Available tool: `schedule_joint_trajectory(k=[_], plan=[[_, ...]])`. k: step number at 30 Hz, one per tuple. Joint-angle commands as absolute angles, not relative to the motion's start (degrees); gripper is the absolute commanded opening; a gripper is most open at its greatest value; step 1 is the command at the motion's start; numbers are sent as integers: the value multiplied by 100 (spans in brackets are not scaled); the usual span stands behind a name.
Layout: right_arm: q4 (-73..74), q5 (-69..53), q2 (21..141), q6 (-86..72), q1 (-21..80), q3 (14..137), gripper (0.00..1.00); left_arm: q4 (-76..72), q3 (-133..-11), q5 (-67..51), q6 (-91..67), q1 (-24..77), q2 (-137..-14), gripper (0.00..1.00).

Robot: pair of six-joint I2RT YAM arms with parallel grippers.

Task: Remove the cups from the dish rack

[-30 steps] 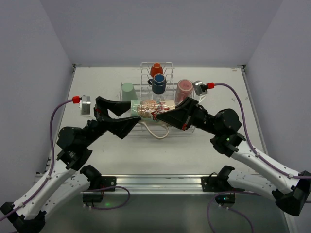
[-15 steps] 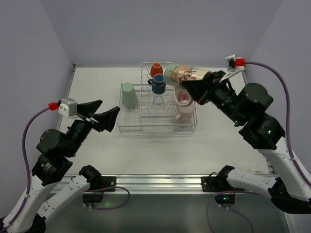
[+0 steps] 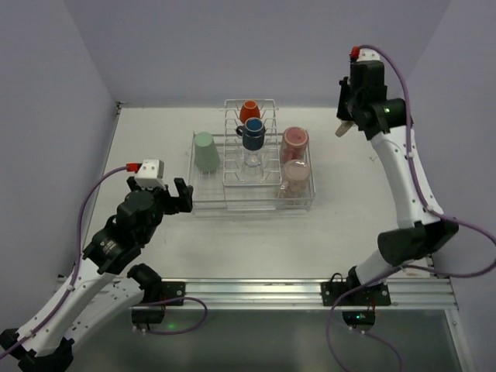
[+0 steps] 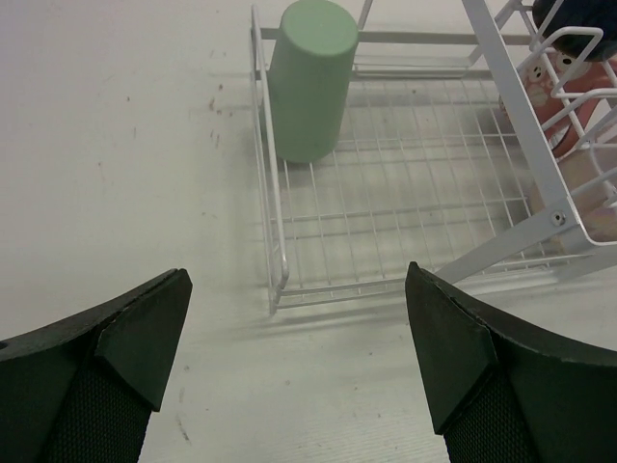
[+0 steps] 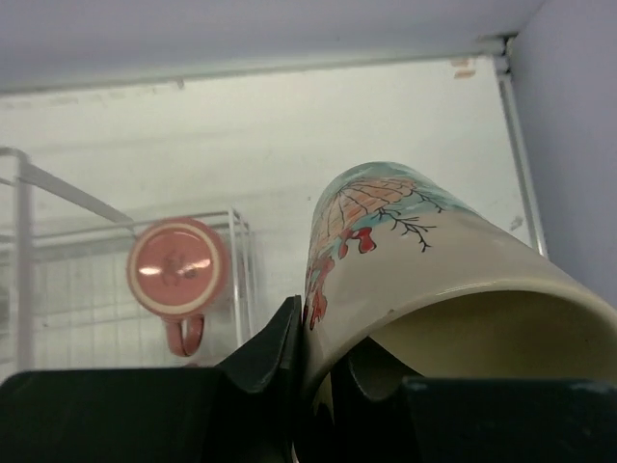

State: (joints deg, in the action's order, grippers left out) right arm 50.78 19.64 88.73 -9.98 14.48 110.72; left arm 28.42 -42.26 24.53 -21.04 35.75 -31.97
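Grips the rim of the cream mug (image 5: 415, 260) with the right pincer (image 5: 308, 357), one finger outside the wall and one inside (painted leaves and red flowers on the outside). Holds it high over the far right of the worktop (image 3: 155, 132), well apart from the dish rack (image 3: 252, 203). Hovers with the left pincer (image 4: 299, 367) spread wide and empty, well above the worktop, just near of the rack's near left corner. Inside the rack: mint-green tumbler (image 4: 310, 77) upside down in the left section; orange-red mug (image 3: 249, 111), dark-blue mug (image 3: 253, 136) and clear glass (image 3: 252, 160) along the middle tines, far to near; two pink cups (image 3: 294, 142) on the right.
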Motion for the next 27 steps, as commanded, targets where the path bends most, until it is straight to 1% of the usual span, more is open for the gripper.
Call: schedule_joint_trajectory(k=[1, 7, 13, 18, 27], plan=[[5230, 1425, 9359, -510, 1100, 11583, 0, 2751, -4184, 2637, -2250, 3551, -3164, 100], [5116, 1116, 10799, -440, 870, 11795, 0, 2567, -4122, 2295, -2048, 3411, -3155, 100], [4896, 967, 11635, -334, 774, 11830, 0, 2461, -4078, 2022, -1987, 3147, -3138, 100], [4887, 694, 12102, -273, 598, 11848, 0, 2408, -4052, 1811, -1969, 2962, -3182, 100], [4825, 861, 12498, -237, 475, 11918, 0, 2364, -4061, 1696, -1951, 2830, -3322, 100]])
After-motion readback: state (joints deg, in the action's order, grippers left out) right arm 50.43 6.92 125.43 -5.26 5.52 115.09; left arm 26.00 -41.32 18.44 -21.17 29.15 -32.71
